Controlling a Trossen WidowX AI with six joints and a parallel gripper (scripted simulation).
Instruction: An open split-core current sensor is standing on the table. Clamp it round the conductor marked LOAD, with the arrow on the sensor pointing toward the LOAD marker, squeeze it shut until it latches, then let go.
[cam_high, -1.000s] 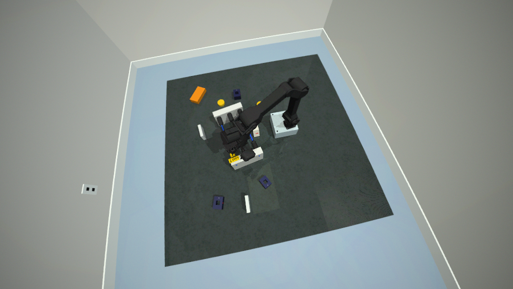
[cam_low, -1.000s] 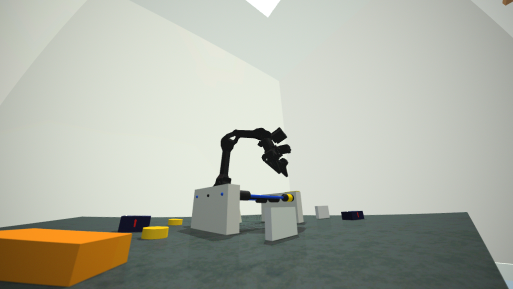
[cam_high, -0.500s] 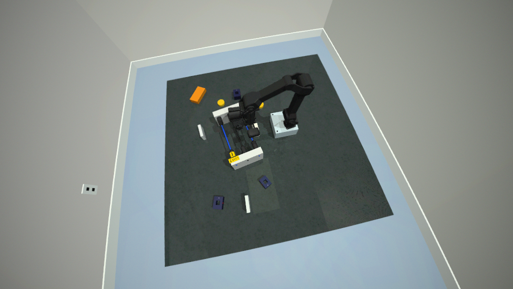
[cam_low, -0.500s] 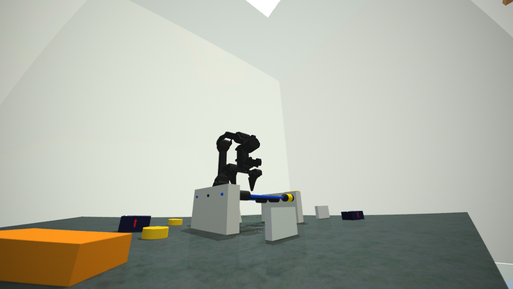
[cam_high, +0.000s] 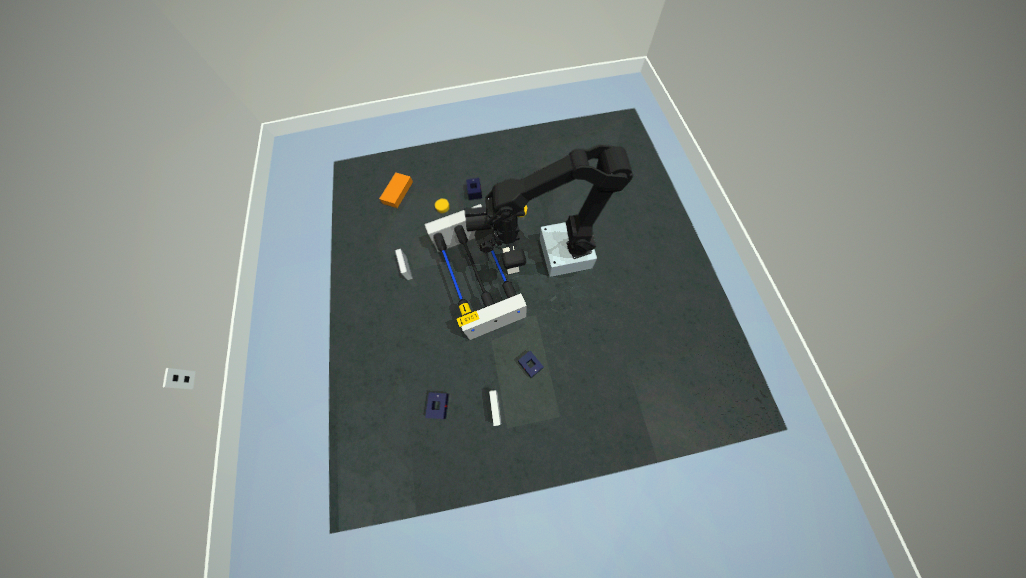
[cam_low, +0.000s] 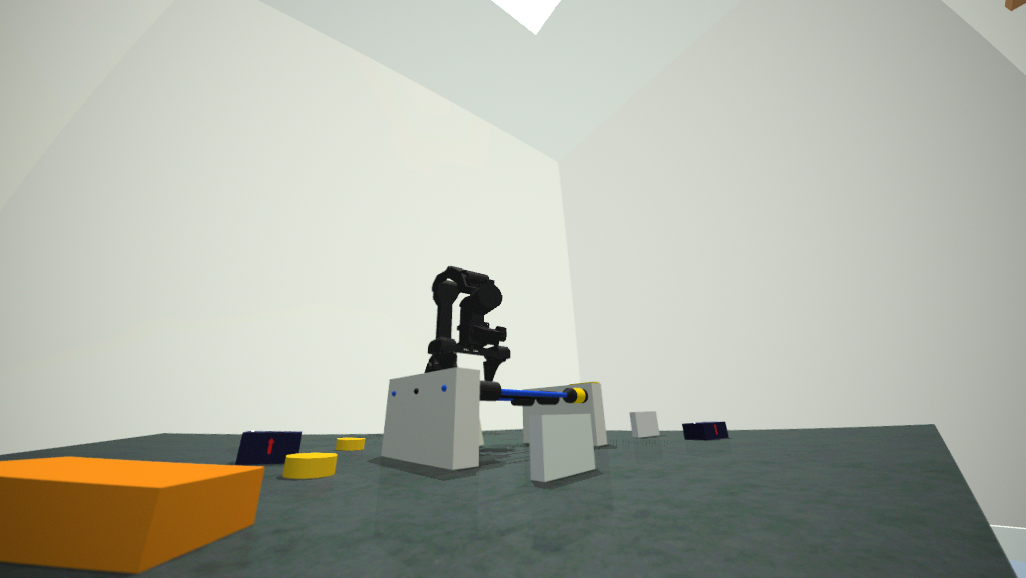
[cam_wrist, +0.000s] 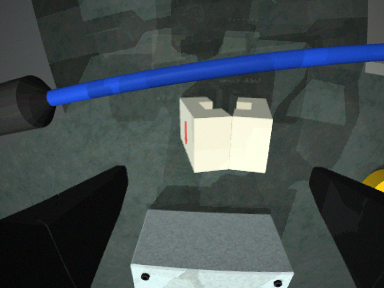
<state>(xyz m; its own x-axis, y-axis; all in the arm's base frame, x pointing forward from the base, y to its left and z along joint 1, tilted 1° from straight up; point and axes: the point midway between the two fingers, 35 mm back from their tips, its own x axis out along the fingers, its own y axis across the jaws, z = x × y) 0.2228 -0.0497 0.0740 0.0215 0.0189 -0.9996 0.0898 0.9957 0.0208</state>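
Observation:
The cream split-core sensor (cam_wrist: 212, 145) (cam_high: 512, 270) stands open on the table between the arm's base and the nearest blue conductor. Its two halves spread toward that conductor, and a red mark shows on its left side in the wrist view. My gripper (cam_wrist: 220, 175) (cam_low: 490, 376) is open and empty above the sensor, with one finger to each side of it in the wrist view. The LOAD conductor (cam_high: 452, 276) (cam_low: 534, 393) is the blue one farthest from the base. It ends in a yellow sleeve (cam_high: 464, 308) (cam_low: 580, 395) beside the LOAD marker (cam_high: 468, 318).
White end blocks (cam_high: 495, 320) (cam_low: 423, 423) carry the conductors. The other blue conductor (cam_wrist: 215, 69) (cam_high: 498, 264) runs close beyond the sensor. The arm's base (cam_wrist: 212, 240) (cam_high: 567, 267) is behind it. An orange block (cam_high: 395, 190), dark blue blocks (cam_high: 436, 404), white plates (cam_high: 494, 407) and yellow discs (cam_high: 442, 205) stand around.

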